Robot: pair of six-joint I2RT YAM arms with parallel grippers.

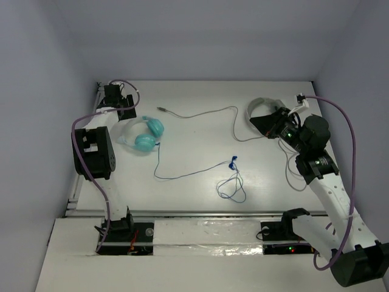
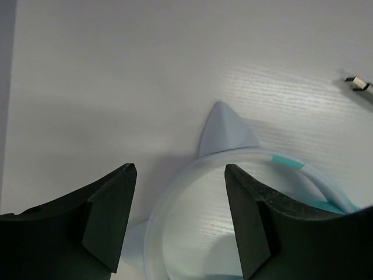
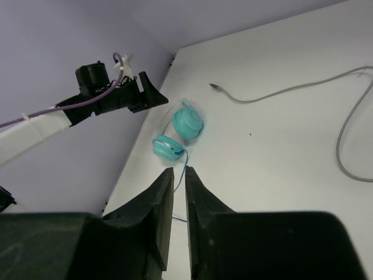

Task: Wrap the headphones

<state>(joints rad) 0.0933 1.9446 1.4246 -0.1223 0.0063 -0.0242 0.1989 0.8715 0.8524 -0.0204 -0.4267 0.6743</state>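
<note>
The teal headphones (image 1: 146,135) lie at the far left of the table, cups side by side, with the pale headband (image 1: 124,131) toward the left edge. Their thin blue cable (image 1: 182,175) runs right and ends in loose loops (image 1: 232,191). My left gripper (image 1: 126,109) is open just beyond the headband. In the left wrist view its jaws (image 2: 179,169) straddle the headband (image 2: 160,204), which has a pointed ear (image 2: 224,131). My right gripper (image 1: 255,121) is at the far right, shut and empty (image 3: 179,175). It points toward the headphones (image 3: 180,131).
White-grey headphones (image 1: 260,106) lie under my right gripper. Their grey cable (image 1: 206,114) stretches left across the back of the table, and its plug (image 2: 358,83) lies near the teal headphones. The table's left edge (image 1: 97,97) and the wall are close to my left arm.
</note>
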